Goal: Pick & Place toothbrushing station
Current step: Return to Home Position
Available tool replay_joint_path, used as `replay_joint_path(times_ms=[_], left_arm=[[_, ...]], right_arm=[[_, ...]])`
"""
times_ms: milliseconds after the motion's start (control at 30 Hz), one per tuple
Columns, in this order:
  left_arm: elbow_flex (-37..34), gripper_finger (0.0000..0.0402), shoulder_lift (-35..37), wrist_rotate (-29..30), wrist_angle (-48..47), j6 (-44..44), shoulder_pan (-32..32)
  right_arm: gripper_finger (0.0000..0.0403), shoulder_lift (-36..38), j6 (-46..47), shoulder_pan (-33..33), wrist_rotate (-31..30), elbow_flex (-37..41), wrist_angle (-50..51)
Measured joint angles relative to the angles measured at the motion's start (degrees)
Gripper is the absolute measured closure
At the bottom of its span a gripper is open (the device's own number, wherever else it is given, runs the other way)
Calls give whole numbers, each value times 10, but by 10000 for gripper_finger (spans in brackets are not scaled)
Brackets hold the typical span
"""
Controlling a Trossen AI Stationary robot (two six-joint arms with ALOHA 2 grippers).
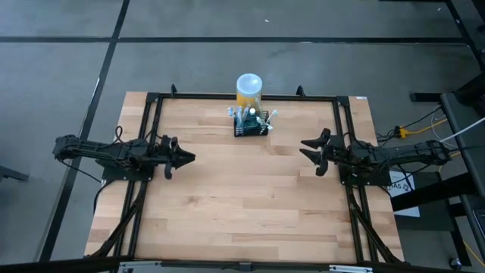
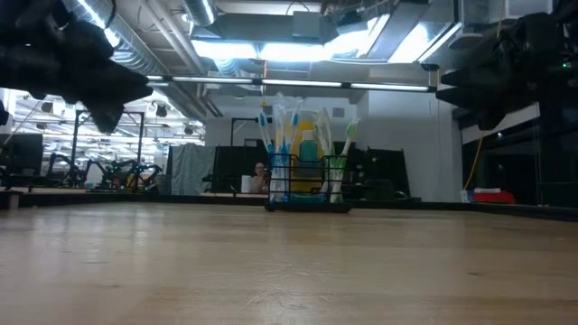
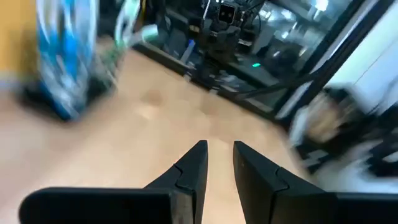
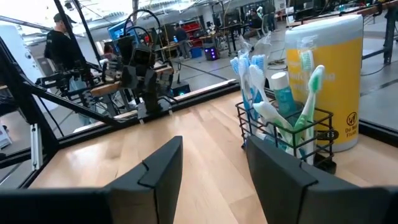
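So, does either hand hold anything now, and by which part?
Nothing is held. The left hand and the right hand are both empty and away from the wire holder, where the toothbrushes stand.

One holder (image 4: 286, 134) and one yellow cylinder (image 4: 326, 74) stand at the table's (image 1: 242, 205) far edge. In the holder are one tube (image 4: 281, 87), at least two blue brushes (image 4: 245, 71) and at least one green brush (image 4: 311, 93). The exact brush count is unclear.

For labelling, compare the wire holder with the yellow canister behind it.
The holder is black open mesh; the canister is solid yellow with a white top. The holder is boxy and low; the canister round and taller. The holder carries toothbrushes; the canister is capped. Both stand upright near the table's far edge.
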State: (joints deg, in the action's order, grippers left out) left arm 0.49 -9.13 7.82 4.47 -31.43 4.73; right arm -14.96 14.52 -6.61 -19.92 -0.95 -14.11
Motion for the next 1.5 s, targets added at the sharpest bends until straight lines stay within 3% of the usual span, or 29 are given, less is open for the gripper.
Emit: replay_joint_path(times_ms=[133, 267, 333, 400, 467, 533, 633, 967, 1500], left_arm=[[0, 329, 0, 57, 7, 206, -1], [0, 329, 0, 14, 16, 429, -1], [0, 329, 0, 35, 24, 471, -7], [0, 329, 2, 93, 19, 446, -18], [0, 329, 8, 107, 10, 417, -29], [0, 329, 12, 78, 9, 412, -40], [0, 329, 24, 24, 6, 400, -56], [0, 329, 59, -61, -27, 357, -104], [0, 329, 61, -54, -33, 316, -114]], right_arm=[[222, 0, -70, 1, -18, 0, -1], [222, 0, -132, 1, -16, 0, 0], [222, 0, -155, 1, 1, 0, -1], [222, 0, -172, 1, 0, 0, -4], [222, 0, -197, 0, 21, 0, -4], [222, 0, -204, 1, 60, 0, -1], [222, 9, -140, 7, 75, 0, 30], [222, 83, -106, 28, 212, 0, 60], [222, 97, -150, 29, 208, 0, 61]])
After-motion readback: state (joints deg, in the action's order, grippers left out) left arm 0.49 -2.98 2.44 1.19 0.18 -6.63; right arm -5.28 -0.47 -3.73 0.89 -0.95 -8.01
